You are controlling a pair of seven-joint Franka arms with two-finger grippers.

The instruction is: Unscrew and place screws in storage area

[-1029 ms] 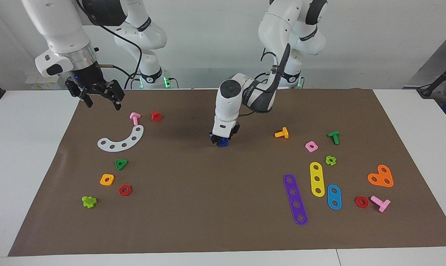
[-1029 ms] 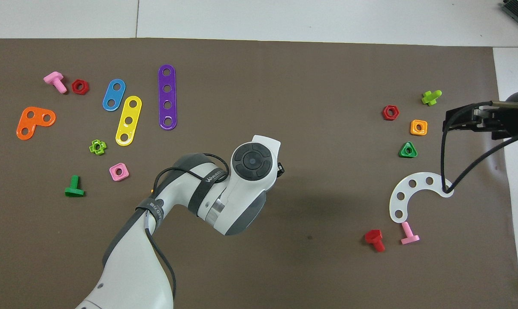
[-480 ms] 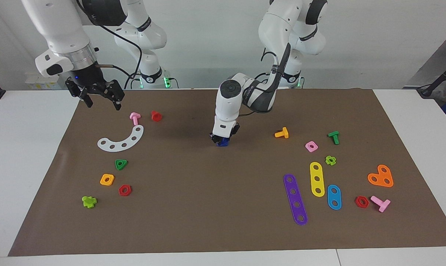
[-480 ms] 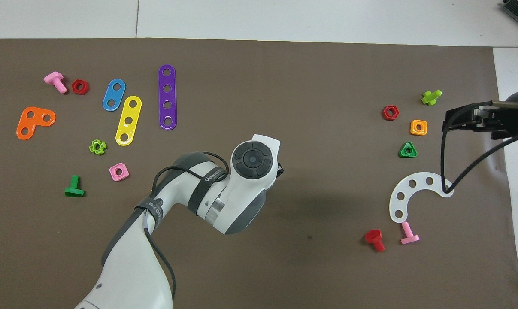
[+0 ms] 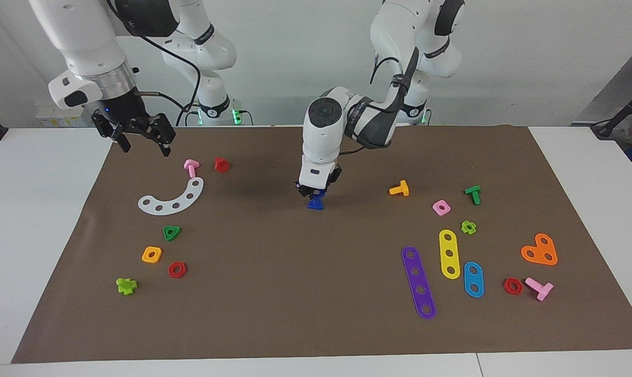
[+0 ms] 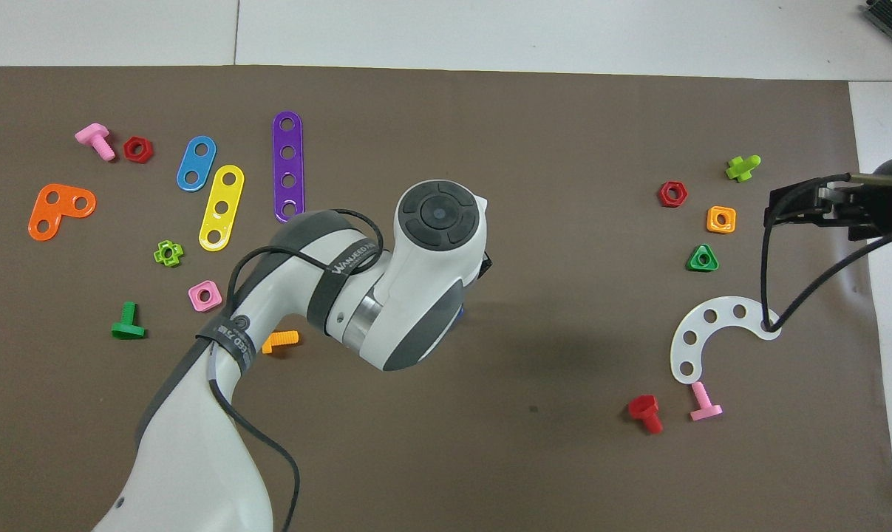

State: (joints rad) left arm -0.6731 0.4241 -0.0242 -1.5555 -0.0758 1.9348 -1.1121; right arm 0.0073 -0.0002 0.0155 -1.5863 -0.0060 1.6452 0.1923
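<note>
The dark-blue bolt (image 5: 316, 203) is at the middle of the brown mat, flat triangular head down and shank up. My left gripper (image 5: 313, 193) is shut on its shank from above; I cannot tell whether the head touches the mat. In the overhead view my left arm (image 6: 416, 281) hides the bolt. The storage area (image 5: 211, 235) is bare mat around the white curved strip (image 5: 172, 198), green triangle nut (image 5: 172, 232), orange square nut (image 5: 152, 254) and red hexagon nut (image 5: 177, 269). My right gripper (image 5: 144, 146) waits open and empty, over the mat's edge beside the strip.
A pink bolt (image 5: 191, 167) and a red bolt (image 5: 221, 164) lie nearer to the robots than the white strip; a lime cross piece (image 5: 126, 286) lies farther. Toward the left arm's end lie an orange bolt (image 5: 399, 188), a purple strip (image 5: 418, 281) and a yellow strip (image 5: 448, 253).
My left arm has risen and its gripper has lifted a little, so the blue bolt's shank and head now show below the fingers. The right arm has not moved.
</note>
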